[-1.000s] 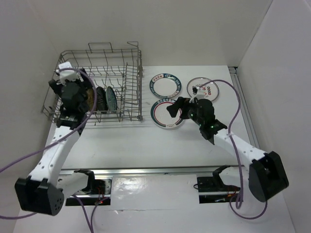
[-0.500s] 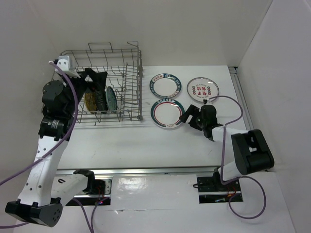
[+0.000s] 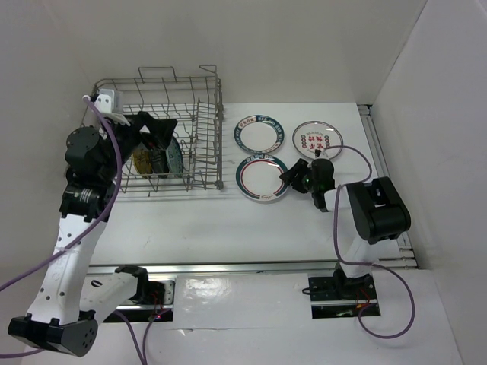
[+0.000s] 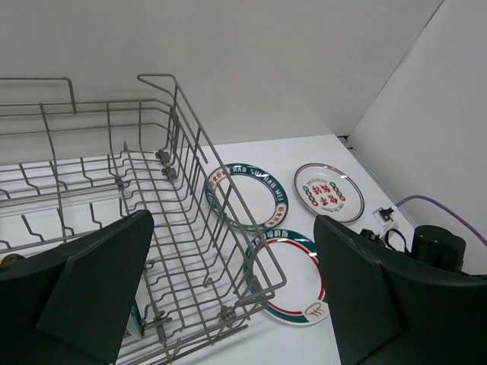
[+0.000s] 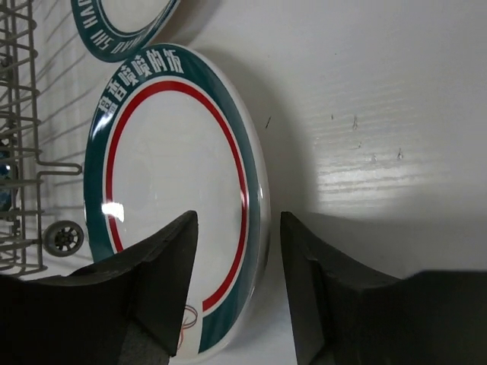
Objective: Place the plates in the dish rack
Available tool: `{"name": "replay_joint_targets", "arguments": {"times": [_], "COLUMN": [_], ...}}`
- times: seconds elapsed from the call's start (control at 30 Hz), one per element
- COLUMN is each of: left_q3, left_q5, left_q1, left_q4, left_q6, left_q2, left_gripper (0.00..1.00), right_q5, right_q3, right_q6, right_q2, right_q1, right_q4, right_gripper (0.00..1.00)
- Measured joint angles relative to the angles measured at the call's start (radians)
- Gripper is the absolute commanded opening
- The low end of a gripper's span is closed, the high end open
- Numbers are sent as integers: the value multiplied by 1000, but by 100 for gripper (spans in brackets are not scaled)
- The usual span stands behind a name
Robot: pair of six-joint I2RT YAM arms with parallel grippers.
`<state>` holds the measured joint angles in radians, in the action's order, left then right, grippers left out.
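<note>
Since half a second ago our right arm has folded tighter, bringing the right gripper [image 3: 292, 176] to the right edge of the nearer green-rimmed plate [image 3: 259, 179], while the left gripper [image 3: 158, 131] hangs over the dish rack [image 3: 209, 144], where three plates [image 3: 158, 160] stand on edge. From the left wrist we see its fingers [image 4: 91, 296] spread wide above the rack's corner. From the right wrist we see fingers [image 5: 152, 296] parted, with that plate's rim between them, the plate flat on the table [image 5: 380, 114].

Left end effector [image 4: 228, 300] high, jaws wide; right end effector [image 5: 237, 293] low, jaws apart.
</note>
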<state>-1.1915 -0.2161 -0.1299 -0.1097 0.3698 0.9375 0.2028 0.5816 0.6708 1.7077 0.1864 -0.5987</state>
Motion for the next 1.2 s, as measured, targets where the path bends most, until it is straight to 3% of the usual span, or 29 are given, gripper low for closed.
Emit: {"name": "replay_joint_targets", "arguments": {"times": [0.1,0.13,0.2,0.47,0.67,0.87,1.03,1.2], "left_q3": [0,0,0,0,0,0,-21,-25], "left_q5": [0,0,1,4,0,-40,-162,-327], "left_q1": [0,0,0,0,0,0,0,-3], "left_q4": [0,1,0,-2,-2,-2,4,34], "left_q6": [0,0,0,0,1,4,25,80], "left_q2": [-4,-4,-5,-4,3,28,100,183], "left_gripper": [100,100,100,100,100,100,100,100], "right_q5": [5,-1,8,5,-105,-141,-72,48], "right_q3": [7,7,6,-35,-57,81,206,264], "right_q6": [27,39,92,180,175,154,141,104], "right_q2": [34,41,51,-38,-365,-629,-745,-734], "right_q1": [-10,-14,-27,-43,-49,-54,-56,4], "right_q4": [-24,-21,-20,35,364,626,640,573], "right_gripper": [26,5,0,0,0,0,0,0]}}
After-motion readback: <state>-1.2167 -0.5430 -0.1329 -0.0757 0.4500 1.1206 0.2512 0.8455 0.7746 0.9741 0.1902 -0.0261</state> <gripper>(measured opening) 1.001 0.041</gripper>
